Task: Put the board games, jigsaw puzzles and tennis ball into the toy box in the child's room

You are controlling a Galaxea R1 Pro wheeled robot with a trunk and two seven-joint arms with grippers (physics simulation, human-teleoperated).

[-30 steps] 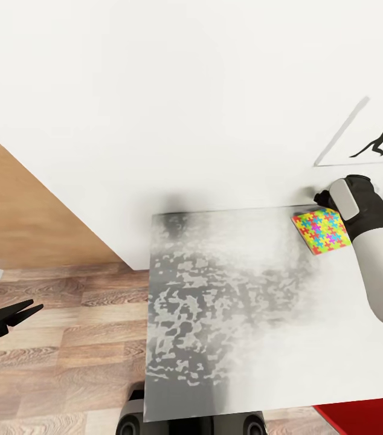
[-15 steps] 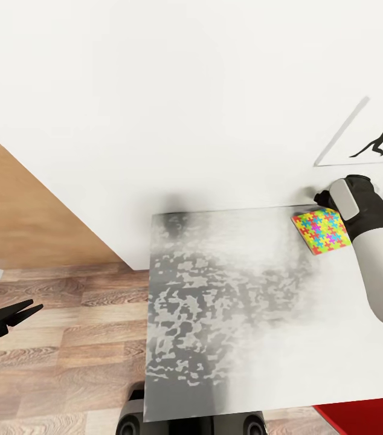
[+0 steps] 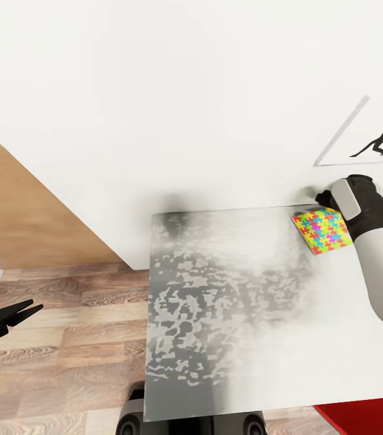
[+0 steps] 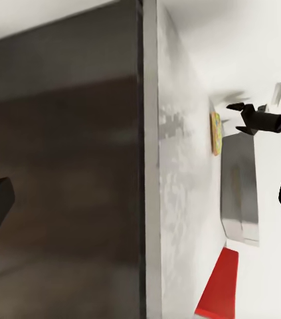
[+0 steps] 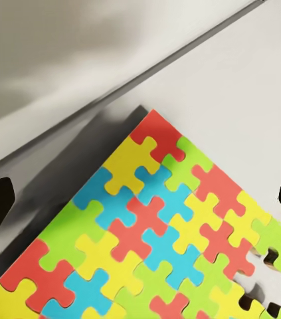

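The jigsaw puzzle point(image 3: 322, 231) lay flat near the far edge of the table point(image 3: 228, 314), close to the wall point(image 3: 185, 90). In the right wrist view its mosaic face point(image 5: 160, 232) sat between the two fingertips, which stood spread wide at either side of the frame, so the right gripper point(image 5: 140, 206) was released and held nothing. In the head view the right arm point(image 3: 376, 254) reached over the puzzle's right-hand side, hiding the fingers. The left gripper point(image 3: 10, 315) hung well apart over the wooden floor point(image 3: 70, 362), its jaws open on nothing.

The step in hand appeared to be the approach to grasp this puzzle. The next move would likely require lowering the fingers to catch an edge of the thin square, then closing. A flat piece on a flat top offers little purchase; it might slide.
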